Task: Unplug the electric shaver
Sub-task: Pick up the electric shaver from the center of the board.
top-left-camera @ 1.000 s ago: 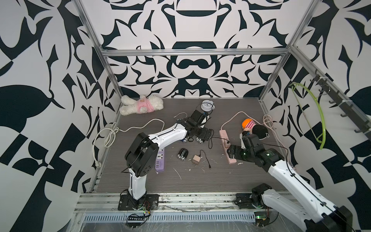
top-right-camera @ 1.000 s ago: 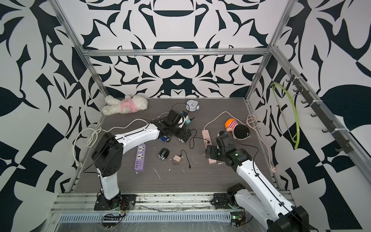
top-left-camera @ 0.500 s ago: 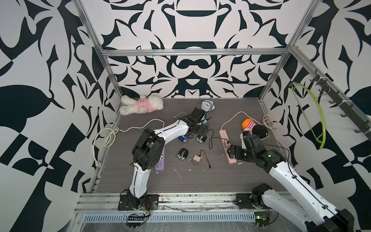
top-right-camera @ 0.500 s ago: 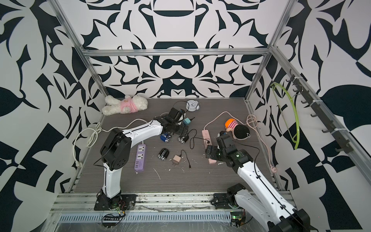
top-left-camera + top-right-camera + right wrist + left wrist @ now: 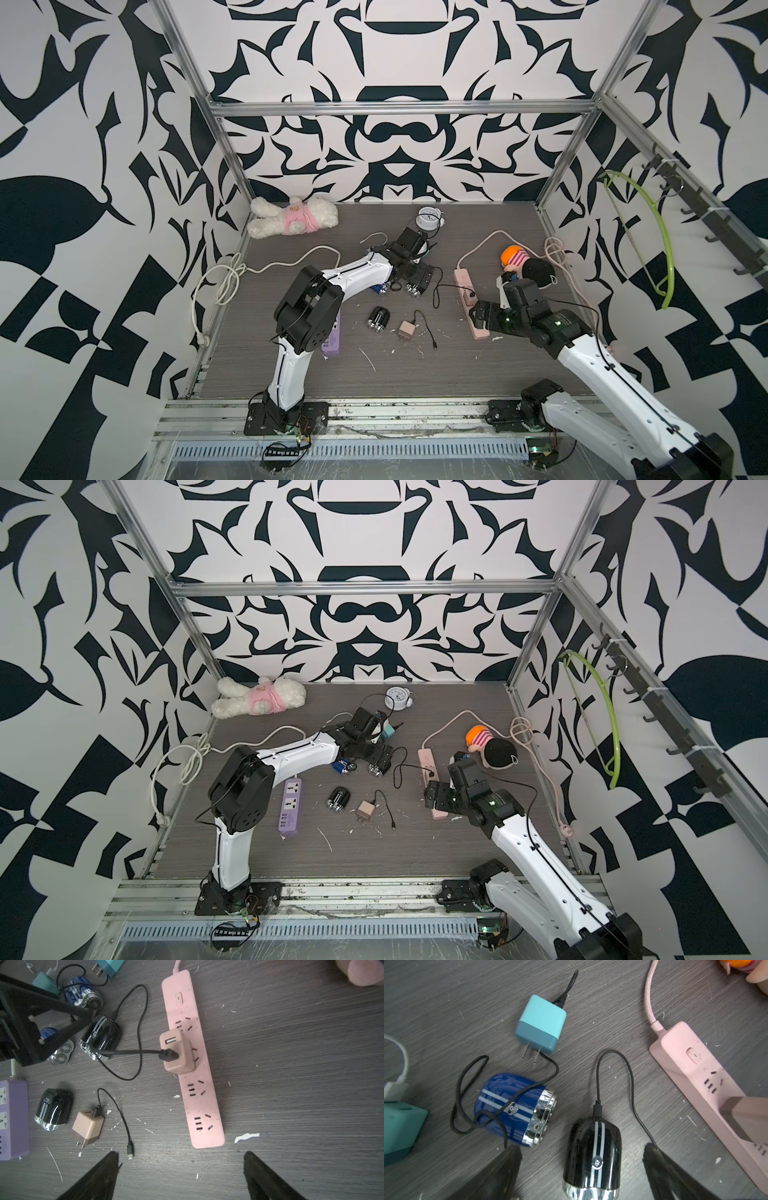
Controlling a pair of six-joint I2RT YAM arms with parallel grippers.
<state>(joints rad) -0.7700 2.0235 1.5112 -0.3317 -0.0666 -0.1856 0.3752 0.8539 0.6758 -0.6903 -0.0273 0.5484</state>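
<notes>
The electric shaver [image 5: 593,1153], black with white stripes and a chrome head, lies on the dark table between my left gripper's fingers. That left gripper [image 5: 581,1153] is open and straddles it without touching; in both top views it hangs over the shaver [image 5: 415,286] [image 5: 378,767]. The shaver's black cable [image 5: 141,1022] loops to a pink adapter [image 5: 178,1053] plugged into the pink power strip [image 5: 195,1088]. Off the strip's near end, my right gripper [image 5: 180,1156] [image 5: 478,320] is open and empty.
A blue shaver [image 5: 517,1107] and a teal adapter [image 5: 539,1026] lie beside the left gripper. A second black shaver [image 5: 54,1109], a loose pink adapter [image 5: 87,1126] and a purple strip [image 5: 12,1118] sit mid-table. A plush toy [image 5: 291,216], clock [image 5: 428,216] and doll [image 5: 528,266] are at the back.
My left arm's elbow has swung to the right and its gripper has shifted slightly over the black shaver. The right arm has hardly moved.
</notes>
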